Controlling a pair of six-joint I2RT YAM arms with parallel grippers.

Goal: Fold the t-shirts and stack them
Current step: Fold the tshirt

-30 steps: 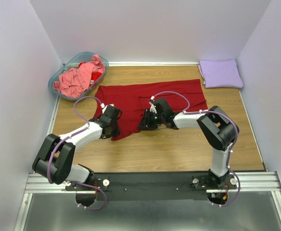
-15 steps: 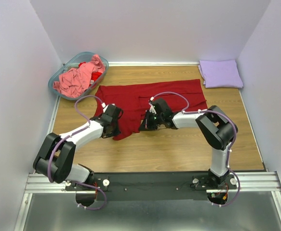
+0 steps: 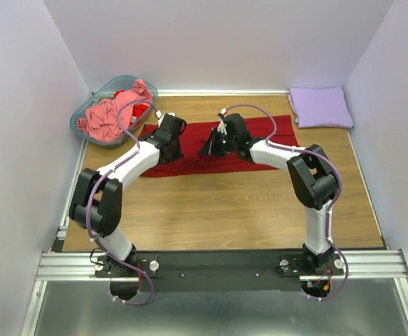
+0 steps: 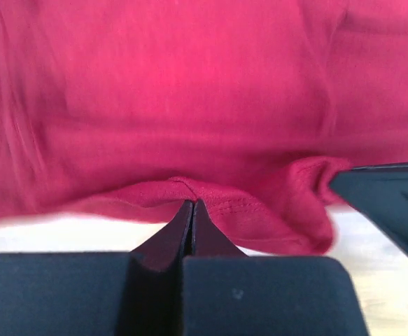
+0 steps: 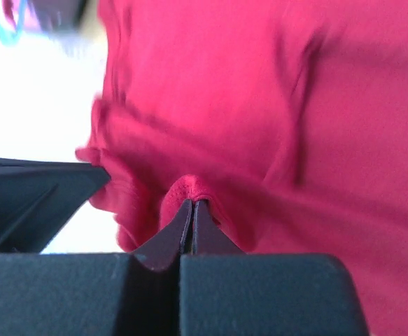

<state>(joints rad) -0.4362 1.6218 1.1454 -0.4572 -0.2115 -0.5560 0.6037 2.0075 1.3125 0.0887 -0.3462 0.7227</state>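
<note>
Wooden table point(image 3: 224, 210), left end effector point(image 4: 192, 203) clamped on dark red t-shirt point(image 3: 193, 157), right end effector point(image 5: 192, 203) pinching it too

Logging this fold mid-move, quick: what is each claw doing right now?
Left claw: shut, pinching an edge of the dark red t-shirt.
Right claw: shut, pinching a bunched bit of the same shirt.

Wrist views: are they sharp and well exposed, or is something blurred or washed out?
Left wrist: the dark red t-shirt is smeared by blur, the table nearly white. Right wrist: table overexposed, basket blurred. Top external: sharp, evenly lit.
</note>
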